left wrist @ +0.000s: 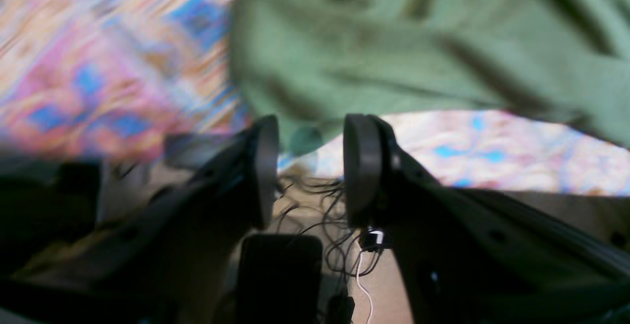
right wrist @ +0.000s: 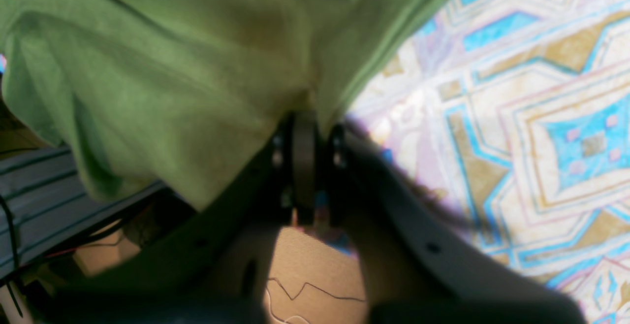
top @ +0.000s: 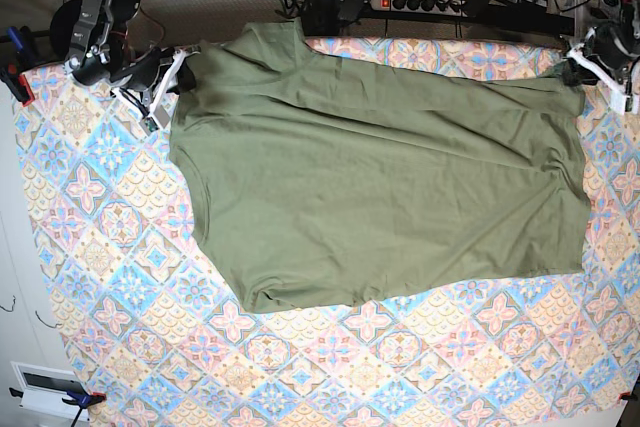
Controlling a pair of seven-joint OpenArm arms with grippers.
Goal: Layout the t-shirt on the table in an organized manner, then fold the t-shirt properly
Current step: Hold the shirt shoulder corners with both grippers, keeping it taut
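Two fingers of your left hand stand spread, olive-green cotton t-shirt beyond them. Right wrist view: your right hand pinches shirt fabric. Base view: shirt lies spread across the tile-patterned counter.

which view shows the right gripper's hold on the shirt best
The right wrist view: the right gripper is pinched shut on the t-shirt. The base view shows it small at the shirt's corner; the left wrist view misses it.

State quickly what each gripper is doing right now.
Left gripper: open, holding nothing, at the shirt's edge.
Right gripper: shut on the shirt.
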